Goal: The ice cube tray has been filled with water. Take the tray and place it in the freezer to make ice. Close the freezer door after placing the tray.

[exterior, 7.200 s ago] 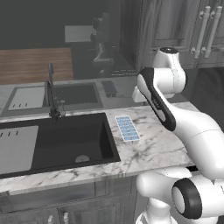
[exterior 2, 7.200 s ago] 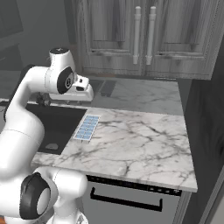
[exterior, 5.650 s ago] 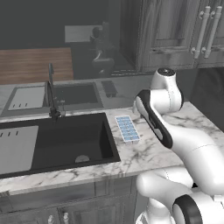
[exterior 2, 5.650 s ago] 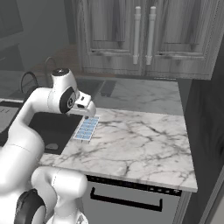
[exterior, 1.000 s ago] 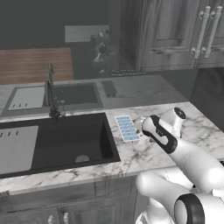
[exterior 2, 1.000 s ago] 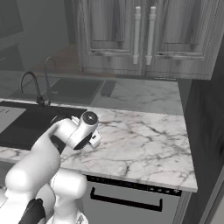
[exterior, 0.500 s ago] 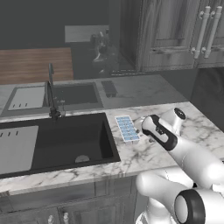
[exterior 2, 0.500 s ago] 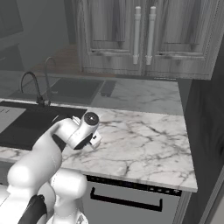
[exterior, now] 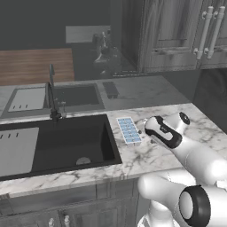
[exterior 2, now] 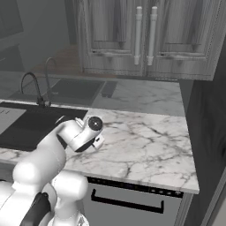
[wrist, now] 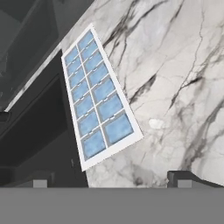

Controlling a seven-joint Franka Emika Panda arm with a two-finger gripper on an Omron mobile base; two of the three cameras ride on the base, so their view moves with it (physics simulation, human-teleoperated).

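Note:
The ice cube tray (wrist: 96,98) lies flat on the marble counter (wrist: 175,70), right beside the sink's edge. It is white, two cells wide, and the water (wrist: 117,128) shows as glossy pale blue squares in its cells. The tray (exterior: 129,130) also shows in the left base view, just left of my bent wrist. My gripper (wrist: 111,181) hangs low over the counter at the tray's near end, open, with its fingertips (wrist: 183,179) wide apart and nothing between them. In the right base view my arm hides the tray. The freezer and its door are out of view.
A dark sink (exterior: 57,142) with a faucet (exterior: 52,99) lies left of the tray. Grey cabinets with long handles (exterior: 208,31) stand behind. The marble counter (exterior 2: 145,141) runs on to the right, above an appliance front (exterior 2: 128,201).
The arm has come down from high above the counter to low beside the tray. Over the last second it has hardly moved. The tray has stayed put.

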